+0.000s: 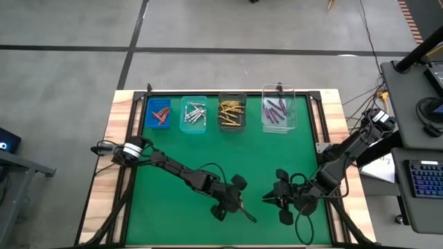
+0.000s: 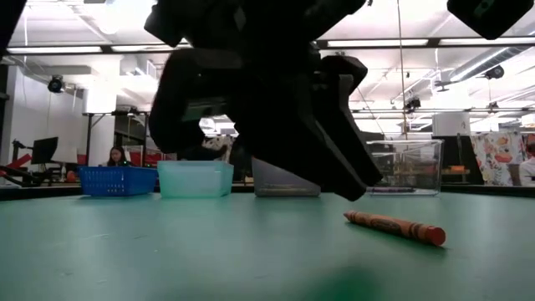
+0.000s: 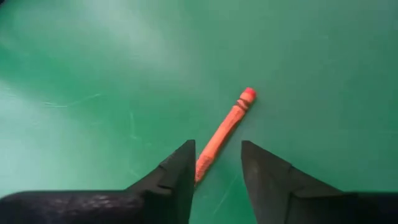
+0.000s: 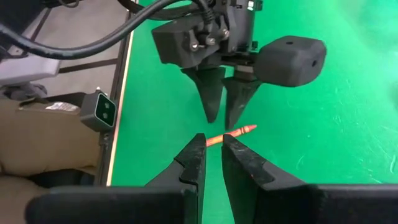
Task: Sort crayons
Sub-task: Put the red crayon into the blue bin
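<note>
High view, four bins (image 1: 235, 113) holding sorted crayons (image 1: 232, 113)

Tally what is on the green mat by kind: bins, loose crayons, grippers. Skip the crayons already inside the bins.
bins: 4 - blue bin, pale bin, dark bin, clear bin
loose crayon: 1, orange-red
grippers: 2 - left gripper, right gripper
Total: 7
</note>
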Controlling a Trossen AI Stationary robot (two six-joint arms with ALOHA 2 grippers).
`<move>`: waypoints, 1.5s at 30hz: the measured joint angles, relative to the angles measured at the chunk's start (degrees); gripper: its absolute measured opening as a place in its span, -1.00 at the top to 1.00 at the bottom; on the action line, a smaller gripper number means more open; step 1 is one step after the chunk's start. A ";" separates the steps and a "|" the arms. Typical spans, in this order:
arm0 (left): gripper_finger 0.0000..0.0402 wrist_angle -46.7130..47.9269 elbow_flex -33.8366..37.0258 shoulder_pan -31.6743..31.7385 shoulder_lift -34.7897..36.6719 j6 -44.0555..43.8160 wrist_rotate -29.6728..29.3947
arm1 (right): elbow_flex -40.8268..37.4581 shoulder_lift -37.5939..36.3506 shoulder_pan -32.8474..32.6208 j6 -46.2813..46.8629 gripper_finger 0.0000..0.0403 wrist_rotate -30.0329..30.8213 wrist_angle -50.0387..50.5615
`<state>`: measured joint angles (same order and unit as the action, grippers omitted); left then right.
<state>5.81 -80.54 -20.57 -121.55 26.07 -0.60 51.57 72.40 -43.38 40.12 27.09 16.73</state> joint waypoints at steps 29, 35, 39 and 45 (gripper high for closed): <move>0.73 -6.26 2.08 2.62 -3.87 2.38 6.25 | 0.00 0.02 0.04 0.86 0.79 0.00 -0.85; 0.94 -5.63 2.10 2.64 -3.75 2.07 6.17 | 0.00 0.02 0.09 0.85 0.79 0.02 -0.81; 0.98 -0.57 2.17 2.70 -1.63 1.94 5.61 | 0.00 0.02 0.09 1.04 0.79 0.04 -0.81; 0.99 17.84 2.45 4.58 6.89 1.15 2.22 | -0.02 0.02 0.17 1.44 0.79 0.12 -0.82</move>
<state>23.65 -78.08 -15.99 -114.67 27.22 1.62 51.55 72.42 -43.20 41.56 27.21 15.91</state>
